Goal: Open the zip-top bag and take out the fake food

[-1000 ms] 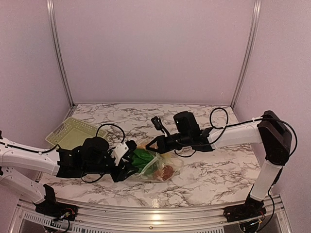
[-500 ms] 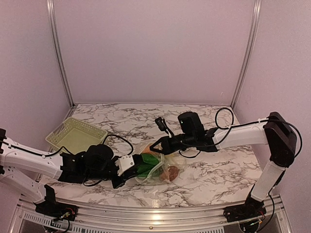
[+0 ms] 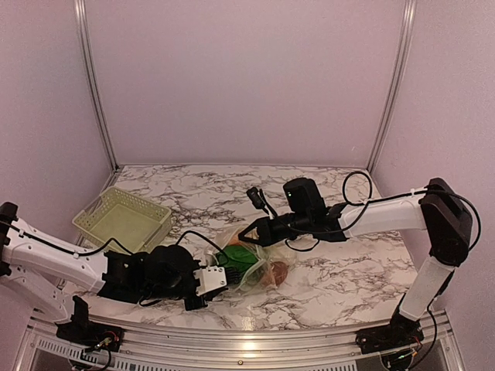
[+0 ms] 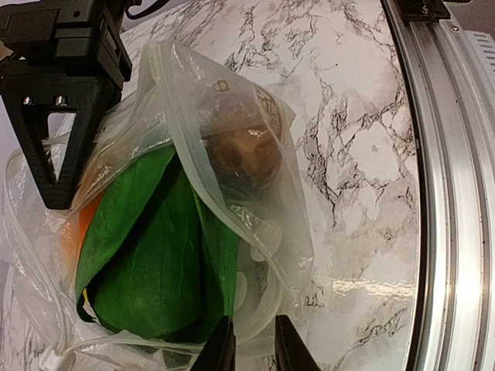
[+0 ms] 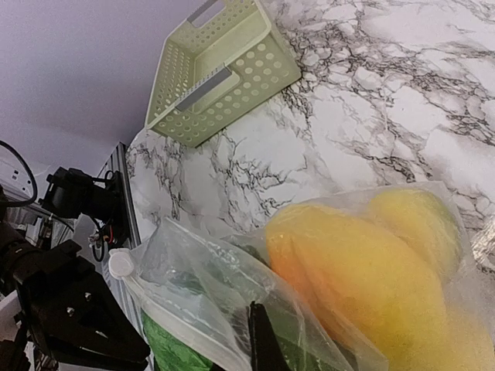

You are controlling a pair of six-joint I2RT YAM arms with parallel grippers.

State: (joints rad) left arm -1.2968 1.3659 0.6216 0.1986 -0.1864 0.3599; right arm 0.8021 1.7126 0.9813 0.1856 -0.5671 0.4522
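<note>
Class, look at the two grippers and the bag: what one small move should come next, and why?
Probably pinch the near side of the bag with the left gripper, then draw it and the right gripper slowly apart. Only the right gripper has its jaws pinched on the bag, and the green vegetable, brown lump and lemons all lie inside it, so widening the mouth seems the step that lets them out.

I see the zip-top bag (image 3: 249, 261), clear and crinkled, held by right jaws only, with left jaws at its near side. The fake food (image 4: 155, 263) is inside: green piece just ahead of left jaws, brown lump (image 4: 244, 154) beyond it, yellow lemons (image 5: 363, 270) beside right jaws.
</note>
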